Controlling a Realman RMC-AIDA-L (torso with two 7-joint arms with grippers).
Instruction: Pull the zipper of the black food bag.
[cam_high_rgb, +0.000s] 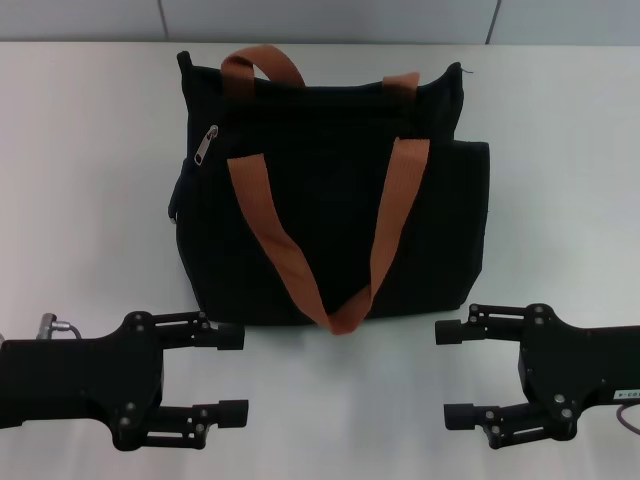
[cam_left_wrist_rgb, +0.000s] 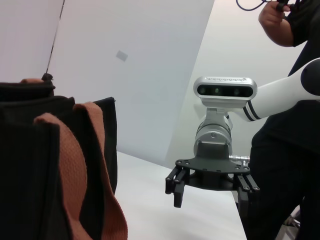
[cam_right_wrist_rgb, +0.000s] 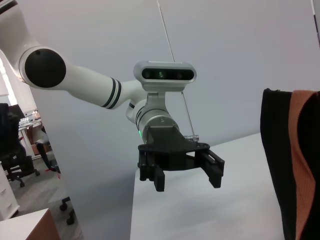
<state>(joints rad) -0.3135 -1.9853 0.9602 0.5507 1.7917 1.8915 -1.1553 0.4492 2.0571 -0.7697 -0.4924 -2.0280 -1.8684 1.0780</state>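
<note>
Worktop (cam_high_rgb: 90, 180): white, and we find it carrying every item listed here.

Black food bag (cam_high_rgb: 330, 200): we log it standing upright at the middle of the worktop, far side from the robot, one of its two rust-orange handles (cam_high_rgb: 300, 270) draped over the front toward the tools.

Left tool (cam_high_rgb: 235, 375): we see it near the bag's lower left corner, apart from it, fingers spread wide, gripping nothing.

Right tool (cam_high_rgb: 450, 373): near the lower right corner, likewise wide open and empty.

Zipper (cam_high_rgb: 206, 143): silver pull at the bag's upper left; it seems to hang slightly slanted, though we cannot be sure.
</note>
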